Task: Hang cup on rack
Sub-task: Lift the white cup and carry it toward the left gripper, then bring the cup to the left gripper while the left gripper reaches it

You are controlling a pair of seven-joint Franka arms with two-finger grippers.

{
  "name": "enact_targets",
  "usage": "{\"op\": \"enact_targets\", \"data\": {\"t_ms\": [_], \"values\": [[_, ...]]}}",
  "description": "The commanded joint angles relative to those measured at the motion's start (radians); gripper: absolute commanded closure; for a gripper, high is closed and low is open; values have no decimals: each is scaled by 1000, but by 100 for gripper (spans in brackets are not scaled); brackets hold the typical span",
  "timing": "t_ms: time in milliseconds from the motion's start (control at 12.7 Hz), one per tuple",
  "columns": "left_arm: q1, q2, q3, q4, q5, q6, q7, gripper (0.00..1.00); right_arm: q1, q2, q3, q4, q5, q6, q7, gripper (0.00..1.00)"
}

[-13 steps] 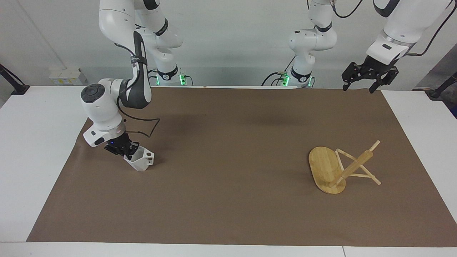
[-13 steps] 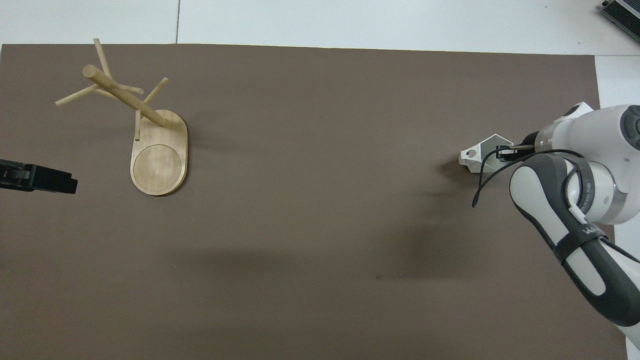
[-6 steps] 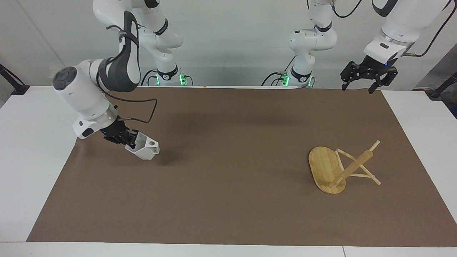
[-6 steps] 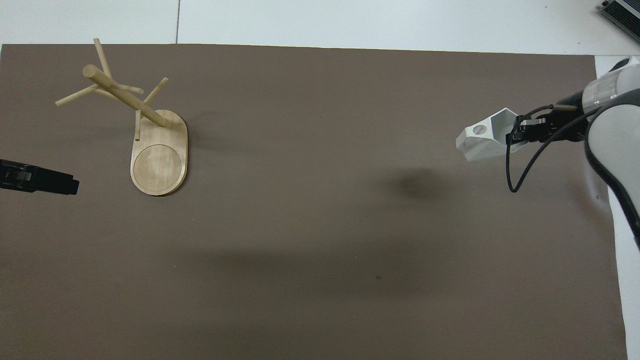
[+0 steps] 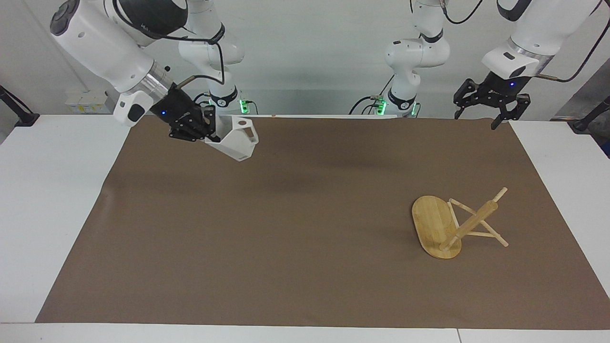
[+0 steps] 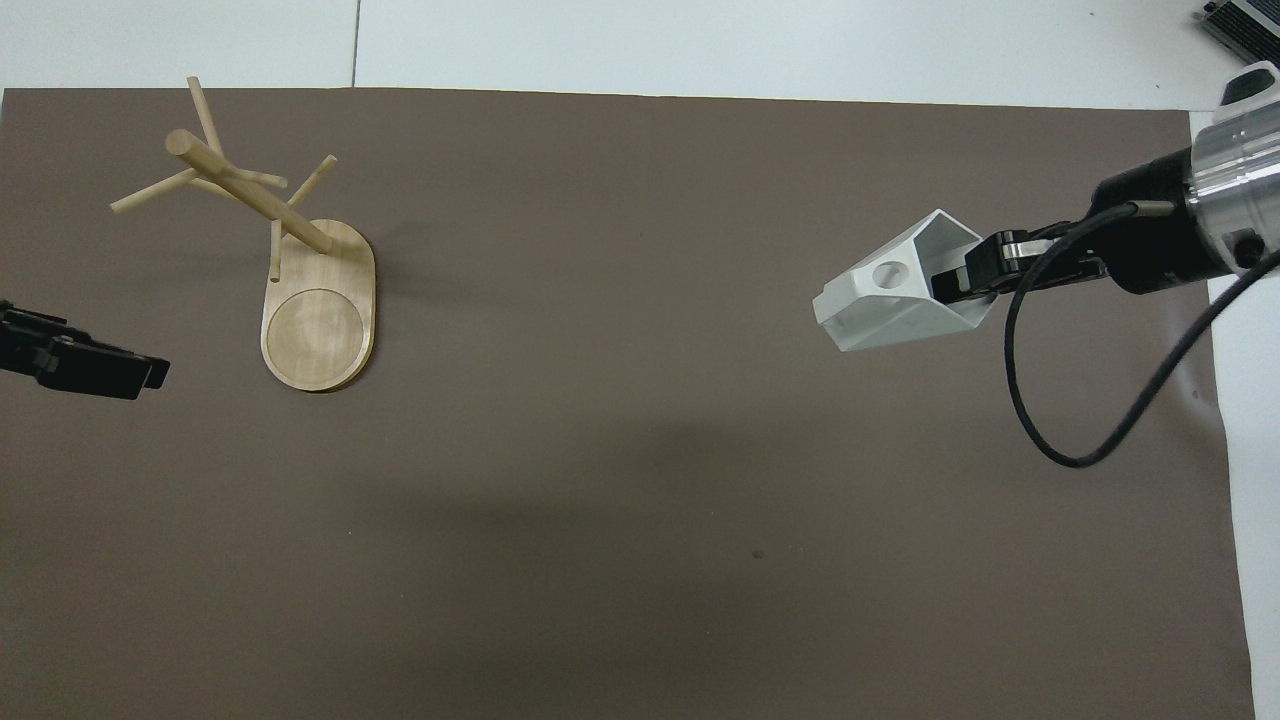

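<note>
obstacle: rack (image 5: 450,226) standing on mat (image 5: 305,267) | mat between rack and raised cup (image 5: 234,138): bare

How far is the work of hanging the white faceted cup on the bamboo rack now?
Done: the right gripper has shut on the small white faceted cup and holds it in the air above the brown mat. In hand: carrying it. Left: crossing to the light bamboo rack at the left arm's end and slipping the handle hole over a peg. The left gripper waits open, raised near that end.
</note>
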Motion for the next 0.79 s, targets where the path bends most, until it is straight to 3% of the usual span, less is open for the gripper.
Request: {"op": "enact_targets", "data": {"t_ms": [0,393,550,707], "values": [[7,-23,6,-35,-94,37,137,0,-9,-11,4,-12,175,-26,0,100],[7,-23,8,-44,-274,77,375,0,124,-10,25,-66,217,100,101,100],[8,-41,8,-88,-340,124,476,0,207,6,27,-77,219,193,136,100],[5,-69,9,-157,-387,189,574,0,253,27,27,-77,220,204,150,100]]}}
